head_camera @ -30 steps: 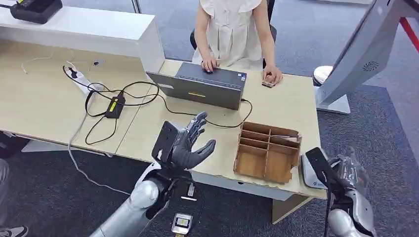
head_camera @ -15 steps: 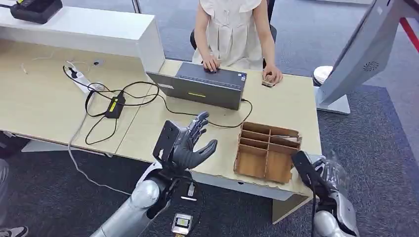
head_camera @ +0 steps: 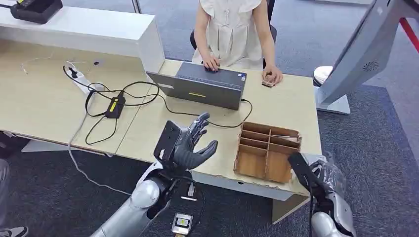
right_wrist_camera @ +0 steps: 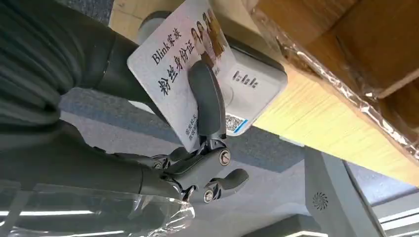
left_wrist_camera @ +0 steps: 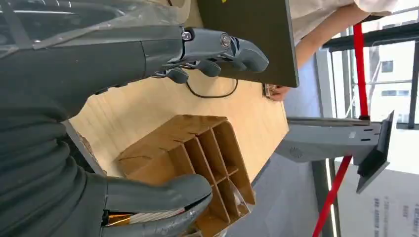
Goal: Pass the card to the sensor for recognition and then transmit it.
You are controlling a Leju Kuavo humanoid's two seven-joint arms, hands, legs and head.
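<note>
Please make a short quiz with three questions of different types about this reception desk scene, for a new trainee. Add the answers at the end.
1. True or false: the right hand holds a white printed card close in front of the white sensor at the desk edge.
2. Multiple choice: what does the left hand hold? A) a card B) a cable C) nothing, its fingers are spread
3. Short answer: which object stands on the desk between the two hands in the head view?

Key
1. True.
2. C.
3. The wooden divider box, with several open compartments.
</note>
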